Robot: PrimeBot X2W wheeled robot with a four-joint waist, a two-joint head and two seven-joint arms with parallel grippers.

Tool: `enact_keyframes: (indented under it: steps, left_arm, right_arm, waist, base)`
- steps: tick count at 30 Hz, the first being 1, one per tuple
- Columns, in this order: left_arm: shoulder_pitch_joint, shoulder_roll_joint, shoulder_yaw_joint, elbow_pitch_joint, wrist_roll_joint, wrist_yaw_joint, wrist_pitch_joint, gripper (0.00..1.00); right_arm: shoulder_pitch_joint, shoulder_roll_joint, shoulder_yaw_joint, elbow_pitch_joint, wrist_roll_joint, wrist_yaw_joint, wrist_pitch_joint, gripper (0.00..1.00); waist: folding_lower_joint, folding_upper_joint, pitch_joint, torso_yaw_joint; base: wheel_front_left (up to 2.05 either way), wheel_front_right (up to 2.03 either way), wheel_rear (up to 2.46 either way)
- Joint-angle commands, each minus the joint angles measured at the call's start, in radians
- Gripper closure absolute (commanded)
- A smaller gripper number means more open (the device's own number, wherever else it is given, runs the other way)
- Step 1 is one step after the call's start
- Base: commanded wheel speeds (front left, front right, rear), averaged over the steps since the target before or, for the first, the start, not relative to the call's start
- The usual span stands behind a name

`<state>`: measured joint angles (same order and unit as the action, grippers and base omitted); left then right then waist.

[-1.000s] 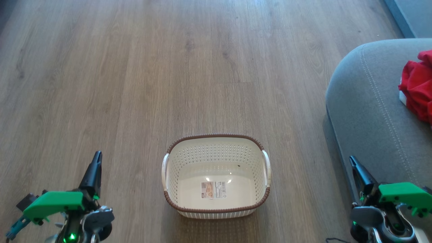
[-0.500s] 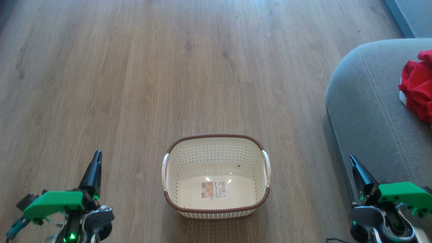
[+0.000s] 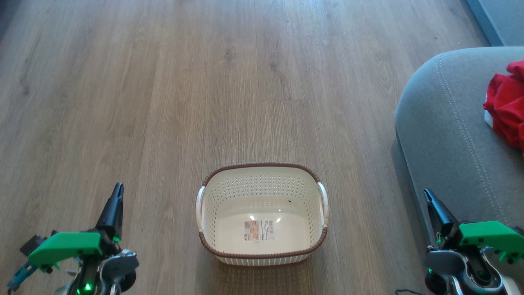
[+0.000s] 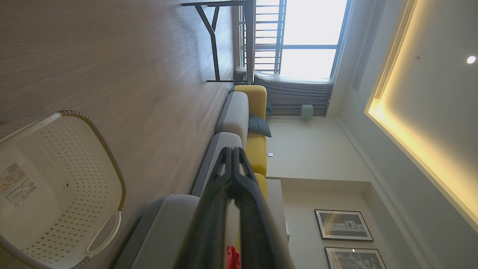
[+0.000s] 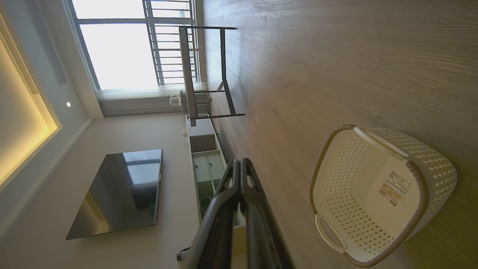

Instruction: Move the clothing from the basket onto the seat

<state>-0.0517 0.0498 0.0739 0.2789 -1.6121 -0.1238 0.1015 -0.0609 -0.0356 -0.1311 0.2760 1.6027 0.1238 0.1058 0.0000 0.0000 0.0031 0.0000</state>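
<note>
My left gripper [image 3: 117,189] rests at the lower left of the head view with its two dark fingers pressed together, and nothing is between them. My right gripper [image 3: 428,193] is at the lower right, its fingers likewise closed on nothing. Both wrist views show the tips meeting.

Between the two grippers the cream-white perforated plastic basket with the brown woven-look rim [image 3: 262,166] stands on the brown wood-plank floor [image 3: 163,102], well apart from either gripper. Its label sticker [image 3: 258,230] lies uncovered on its pale floor.

Wide bare planks stretch ahead of the basket and off to my left. On my right, the rounded corner of the large grey upholstered seat cushion [image 3: 446,135] curves close to my right gripper, with a strip of floor between its edge and the basket's right handle.

The bright red clothing with a bit of white trim [image 3: 505,106] lies bunched on the seat, cut off by the head view's right edge.

Compared with a second ago, nothing has shifted. Basket, clothing and both grippers sit just where they were.
</note>
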Motion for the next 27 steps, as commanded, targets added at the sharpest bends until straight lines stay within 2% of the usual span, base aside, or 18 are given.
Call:
enact_keyframes:
  steps: [1,27]
  left_arm:
    - [-0.056,0.004,0.035,-0.034,0.0,-0.007,0.008,1.0]
    - [-0.056,0.003,0.037,-0.034,0.001,-0.007,0.01,1.0]
  right_arm:
    - [-0.047,-0.015,0.017,-0.031,0.006,0.007,0.007,1.0]
    - [-0.047,-0.015,0.017,-0.031,0.006,0.007,0.007,1.0]
  waist:
    - [0.0,0.0,0.0,0.0]
    - [0.0,0.0,0.0,0.0]
  base:
    - [0.0,0.0,0.0]
    - [0.0,0.0,0.0]
